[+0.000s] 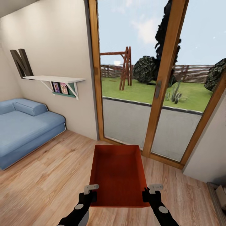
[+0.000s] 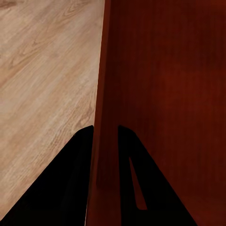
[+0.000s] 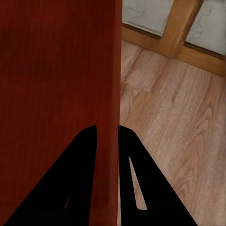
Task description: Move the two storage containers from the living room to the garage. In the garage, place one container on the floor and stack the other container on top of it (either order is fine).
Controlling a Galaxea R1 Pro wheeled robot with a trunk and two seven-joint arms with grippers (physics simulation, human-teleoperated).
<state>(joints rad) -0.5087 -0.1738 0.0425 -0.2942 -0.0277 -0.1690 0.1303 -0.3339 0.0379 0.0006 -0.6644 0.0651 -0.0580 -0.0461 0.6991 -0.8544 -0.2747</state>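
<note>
Left end effector [image 1: 91,192] pinches the storage container's [image 1: 117,171] left wall; right end effector [image 1: 150,192] pinches its right wall. Container is held level above the living room wood floor [image 1: 47,185], facing the glass doors [image 1: 150,94]. Transport step; next, drive toward the garage.

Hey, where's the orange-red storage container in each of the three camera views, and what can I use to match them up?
Head view: storage container, lower centre, between both grippers.
Left wrist view: its wall fills the right part, pinched by the left gripper.
Right wrist view: its wall fills the left part, pinched by the right gripper.
Shared landmark: wood plank floor.
</note>
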